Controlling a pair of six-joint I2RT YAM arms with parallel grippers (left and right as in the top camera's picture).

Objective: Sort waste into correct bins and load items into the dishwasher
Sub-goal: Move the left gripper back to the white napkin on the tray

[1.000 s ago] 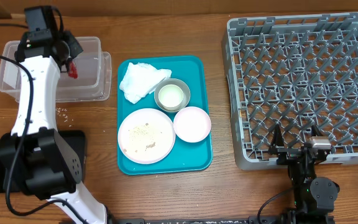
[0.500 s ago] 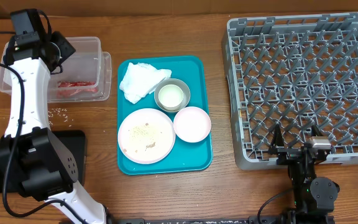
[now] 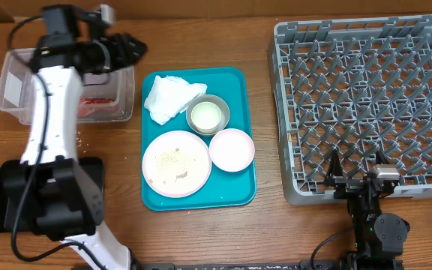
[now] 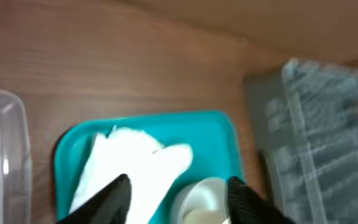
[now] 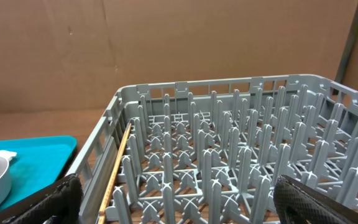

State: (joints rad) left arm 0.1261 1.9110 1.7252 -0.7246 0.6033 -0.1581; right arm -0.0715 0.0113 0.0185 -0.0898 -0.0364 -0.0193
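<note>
Red wrapper (image 3: 100, 100) lies in the clear tub (image 3: 10, 86). The left gripper (image 3: 130, 49) hangs over the tub's right end, jaws spread, nothing between them, pointing at the crumpled napkin (image 3: 169, 97) on the teal tray (image 3: 238, 193). Grey bowl (image 3: 207, 115), plate (image 3: 176, 163) and white bowl (image 3: 232, 149) share that tray. The right gripper (image 3: 356, 169) sits wide open and empty at the dish rack (image 3: 366, 97), all on the wooden tabletop (image 3: 201, 232).
</note>
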